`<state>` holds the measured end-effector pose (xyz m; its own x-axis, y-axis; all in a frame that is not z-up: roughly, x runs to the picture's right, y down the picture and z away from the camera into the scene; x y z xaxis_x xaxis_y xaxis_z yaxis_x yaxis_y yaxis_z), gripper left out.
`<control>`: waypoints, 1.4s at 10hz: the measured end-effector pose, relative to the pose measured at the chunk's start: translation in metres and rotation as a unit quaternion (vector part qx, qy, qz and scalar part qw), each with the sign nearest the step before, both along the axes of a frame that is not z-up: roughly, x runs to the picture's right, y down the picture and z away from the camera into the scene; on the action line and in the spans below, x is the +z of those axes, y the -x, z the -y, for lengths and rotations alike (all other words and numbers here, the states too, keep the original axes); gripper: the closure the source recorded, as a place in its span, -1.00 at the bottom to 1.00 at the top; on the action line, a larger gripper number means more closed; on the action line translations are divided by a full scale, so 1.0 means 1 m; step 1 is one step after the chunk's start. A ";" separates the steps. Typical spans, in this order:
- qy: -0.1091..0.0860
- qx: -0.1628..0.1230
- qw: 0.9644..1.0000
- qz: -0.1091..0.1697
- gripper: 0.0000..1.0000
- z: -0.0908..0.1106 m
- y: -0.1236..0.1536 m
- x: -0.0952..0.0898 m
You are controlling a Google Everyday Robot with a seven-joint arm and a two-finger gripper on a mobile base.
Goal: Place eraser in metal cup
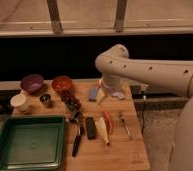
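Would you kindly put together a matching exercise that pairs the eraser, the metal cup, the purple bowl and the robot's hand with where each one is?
Things:
1. eraser
2. metal cup
3. purple bowl
4. hand

Places:
A. back left of the table, left of the orange bowl
B. above the table's back part, by the blue block
C. flat on the table, right of the knife
D. just right of the white cup

Pairs: 1-C, 2-D, 3-A, 4-B.
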<state>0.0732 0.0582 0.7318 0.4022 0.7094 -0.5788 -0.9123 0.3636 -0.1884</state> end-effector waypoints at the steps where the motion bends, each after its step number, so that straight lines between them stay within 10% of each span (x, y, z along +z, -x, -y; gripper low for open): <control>1: 0.007 -0.007 1.000 0.005 -0.60 -0.006 0.010 0.000; 9: 0.040 -0.042 0.995 0.080 -0.60 -0.061 0.097 0.010; 14: 0.041 -0.041 0.995 0.077 -0.60 -0.061 0.093 0.010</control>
<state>-0.0201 0.1188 0.7420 0.5443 0.6244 -0.5602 -0.8388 0.4127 -0.3550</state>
